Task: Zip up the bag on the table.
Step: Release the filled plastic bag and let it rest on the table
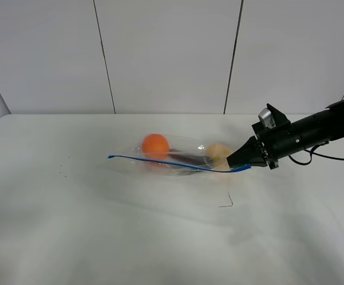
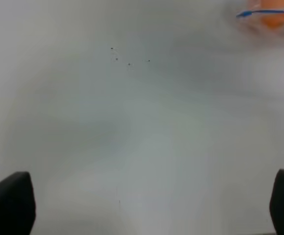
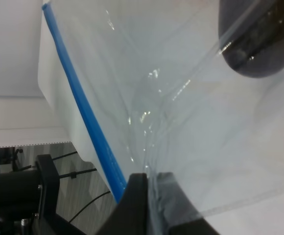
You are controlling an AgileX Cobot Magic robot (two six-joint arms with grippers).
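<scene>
The clear bag (image 1: 184,157) lies mid-table with its blue zipper strip (image 1: 160,161) along the near edge. An orange ball (image 1: 155,145), a yellow piece (image 1: 218,152) and a dark purple piece (image 1: 187,159) show through it. My right gripper (image 1: 238,161) is shut on the bag's right end at the zipper. The right wrist view shows its fingers (image 3: 137,196) pinching the plastic (image 3: 181,98) beside the strip (image 3: 83,107). My left gripper (image 2: 152,205) is open and empty over bare table (image 2: 132,122), with the bag (image 2: 272,17) far off. The left arm is out of the exterior view.
The white table (image 1: 101,237) reaches to a panelled wall behind. A small dark bent scrap (image 1: 226,203) lies in front of the bag. A few dark specks (image 1: 62,166) mark the left side. A cable (image 1: 332,157) trails from the right arm.
</scene>
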